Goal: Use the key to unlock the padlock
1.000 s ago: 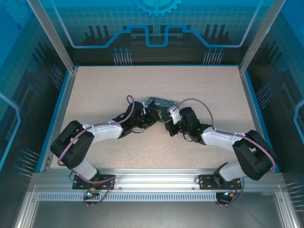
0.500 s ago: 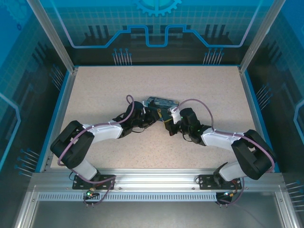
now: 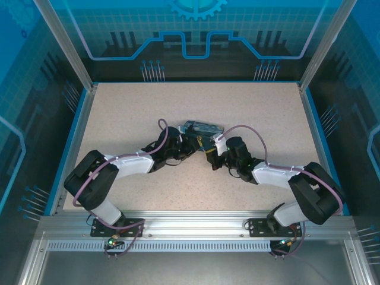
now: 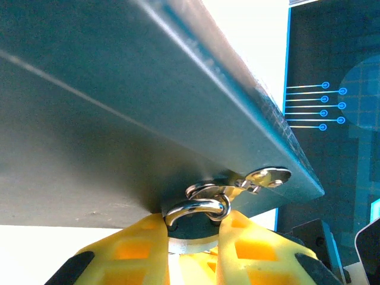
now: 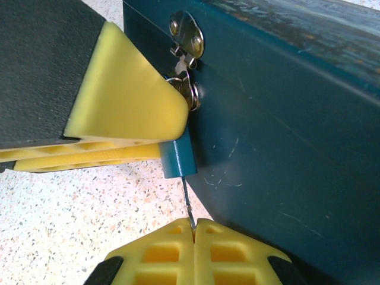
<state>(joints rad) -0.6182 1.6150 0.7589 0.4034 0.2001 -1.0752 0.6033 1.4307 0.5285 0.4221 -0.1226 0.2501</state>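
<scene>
Tabletop (image 3: 261, 113) of pale, speckled, stone-like grain lies under the overhead camera, framed by a blue rim. Near its middle sits a dark blue rectangular tin (image 3: 202, 127) with a swirled print. Both arms reach in to its near side, the left gripper (image 3: 191, 144) and right gripper (image 3: 209, 157) just beside each other. The lock itself is too small to make out here.

From the left wrist, the tin's smooth, dull blue wall slants across the upper picture. Two ribbed yellow fingers (image 4: 130, 249) with a soft foam look rise from below, pressed in on the padlock (image 4: 196, 209). Its curved, polished shackle is looped through a small shiny hasp (image 4: 267, 176) on the tin's wall.

From the right wrist, the padlock's blue-teal body is a small square block hanging against the tin's faintly scratched wall. One yellow finger of the left gripper is wedged against its side. The key (image 5: 186, 199), a thin silvery blade, runs from the underside of the block down to the right gripper's fingertips, which are pinched tight together on it.
</scene>
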